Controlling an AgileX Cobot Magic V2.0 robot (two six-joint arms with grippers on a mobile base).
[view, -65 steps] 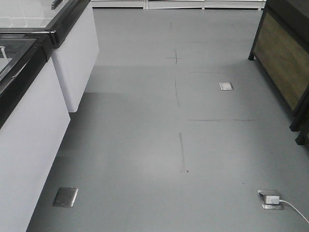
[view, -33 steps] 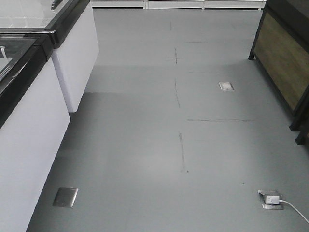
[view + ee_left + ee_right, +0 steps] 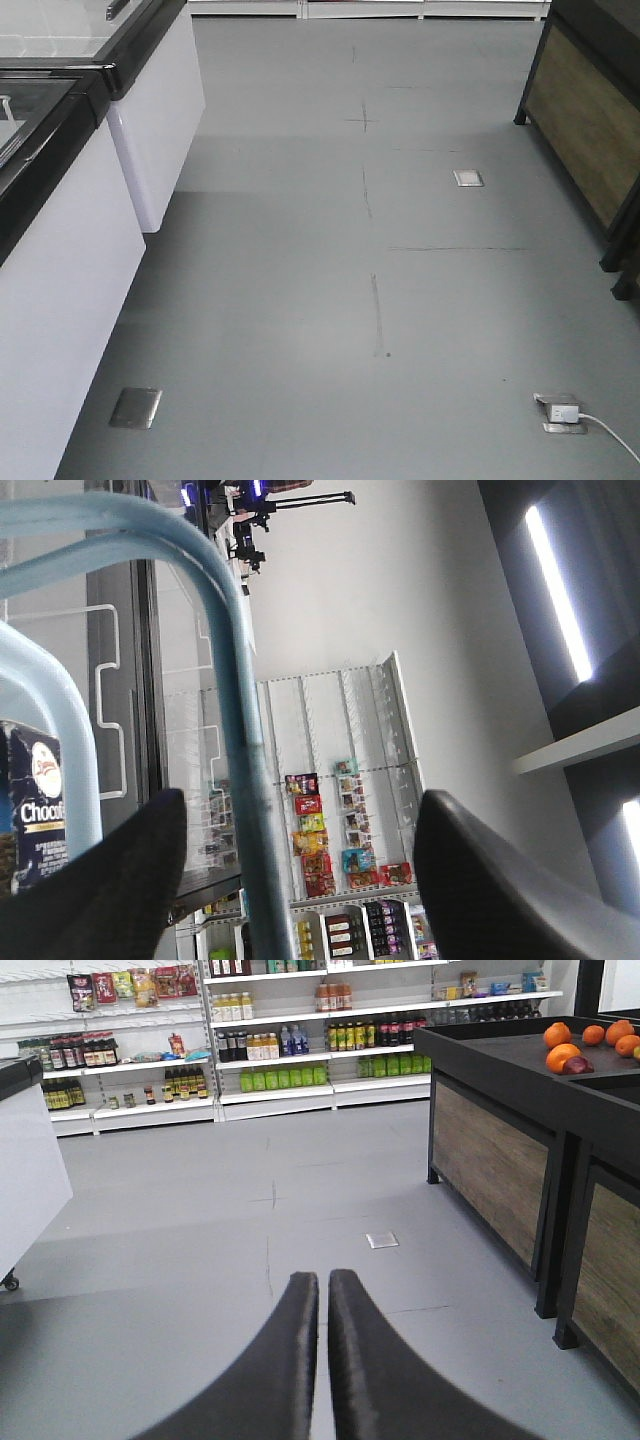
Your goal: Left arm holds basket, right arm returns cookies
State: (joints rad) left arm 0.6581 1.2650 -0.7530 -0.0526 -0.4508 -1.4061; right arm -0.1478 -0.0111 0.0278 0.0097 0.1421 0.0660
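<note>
In the left wrist view the light blue basket's hoop handle [image 3: 232, 680] runs between the black jaws of my left gripper [image 3: 300, 800]. The jaws stand wide apart, and the handle lies nearer the left one. A second handle [image 3: 60, 710] curves at the far left. The navy cookies box [image 3: 35, 810], marked "Choco", shows at the left edge behind that handle. My right gripper [image 3: 323, 1278] is shut and empty, hanging over bare grey floor. Neither arm shows in the front view.
White freezer cabinets [image 3: 60, 280] line the left. A black and wood produce stand [image 3: 590, 130] is on the right, with oranges [image 3: 560, 1045] on it. Floor outlets [image 3: 135, 407] and a plugged cable [image 3: 560, 410] lie ahead. Stocked shelves [image 3: 280, 1040] stand at the back.
</note>
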